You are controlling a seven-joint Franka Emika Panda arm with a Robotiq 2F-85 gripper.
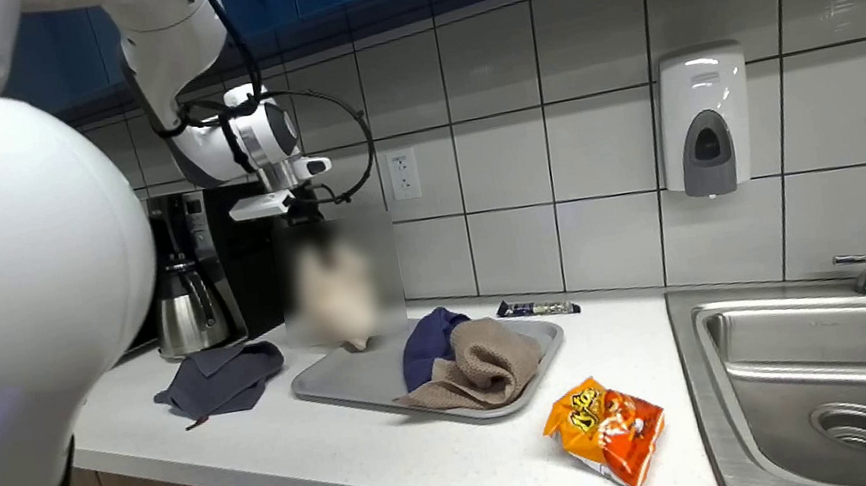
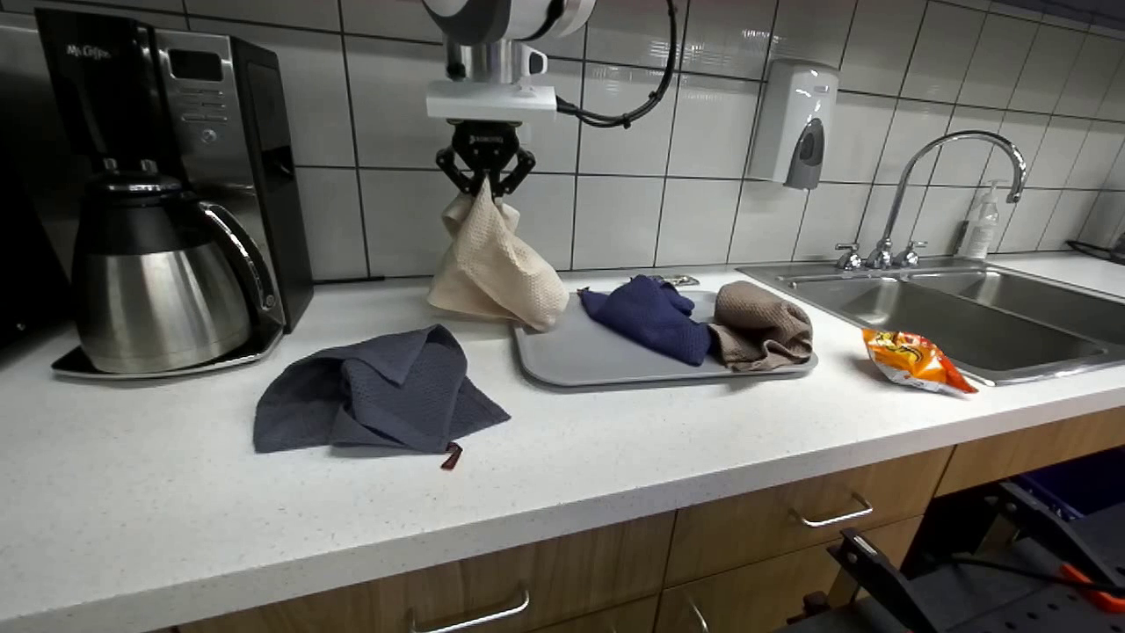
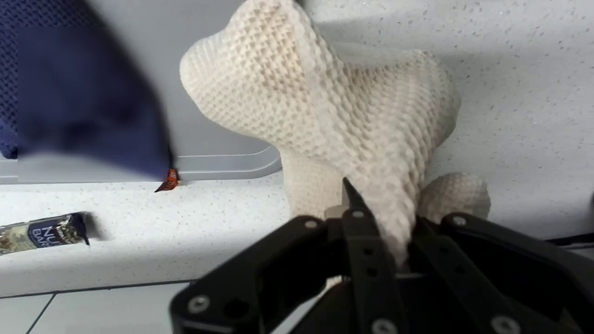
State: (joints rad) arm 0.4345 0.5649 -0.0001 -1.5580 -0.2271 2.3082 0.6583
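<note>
Mara: You had the cream waffle-weave cloth (image 2: pixel 505 264) directly beneath your gripper (image 2: pixel 484 186), dangling from a gathered peak.

Lee: Yes, and your fingers (image 3: pixel 362 236) were pressed nearly together, with just that bunched fabric caught between them. Thin cloth probably called for a tight pinch; everything lower sagged into loose folds.

Mara: Where did those folds hang?

Lee: Below your gripper, partly over a corner of the gray tray (image 2: pixel 567 356). You could not tell from these angles whether cloth and tray touched.

Mara: Farther from your gripper, on that tray, you had the navy cloth (image 2: pixel 650 316) and then the brown textured cloth (image 2: pixel 763 325), touching, likely grouped so the rim would contain them.

Lee: Outward again, you had a wrapped nut bar (image 3: pixel 46 234) between tray and tiled wall (image 2: pixel 633 176), and an orange snack bag (image 2: pixel 918 362) well away from your gripper, near the sink (image 1: pixel 701 374).

Mara: On your gripper's opposite side, a charcoal cloth (image 2: pixel 378 396) lay crumpled toward the front of the counter (image 2: pixel 352 519).

Lee: Farther out that way stood your Mr. Coffee machine (image 2: pixel 215 163), its carafe (image 2: pixel 167 299) seated inside, presumably to catch the pour.
</note>
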